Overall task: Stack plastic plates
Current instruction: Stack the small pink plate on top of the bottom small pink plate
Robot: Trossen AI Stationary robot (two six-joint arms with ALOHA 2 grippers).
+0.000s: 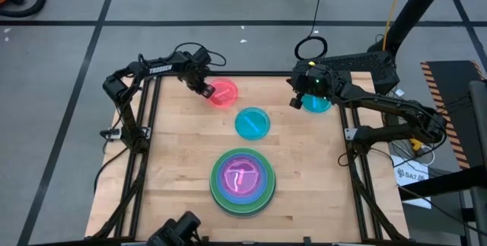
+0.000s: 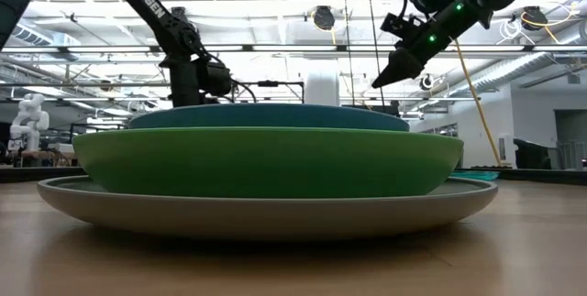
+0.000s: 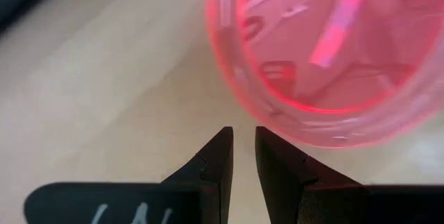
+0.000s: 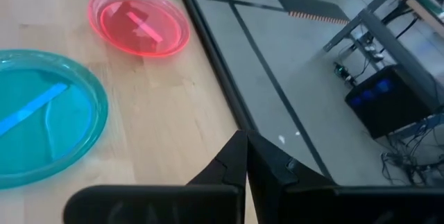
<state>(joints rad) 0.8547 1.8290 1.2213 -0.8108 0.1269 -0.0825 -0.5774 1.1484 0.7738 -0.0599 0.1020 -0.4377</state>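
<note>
- The left claw (image 1: 206, 91) is hovering at the near edge of the pink plate (image 1: 221, 94) at the back of the table (image 1: 175, 162), fingers narrowly parted, gripping nothing.
- It is needing to open wider, slide one finger under the rim, then pinch firmly.
- The right claw (image 1: 294, 103) is hanging closed and empty above a teal plate (image 1: 316, 103).
- The other teal plate (image 1: 252, 123) is lying mid-table, apart from both.
- The stack (image 1: 242, 181) is sitting near the front, a pink plate topmost; the lift should be travelling level and releasing centred.
</note>
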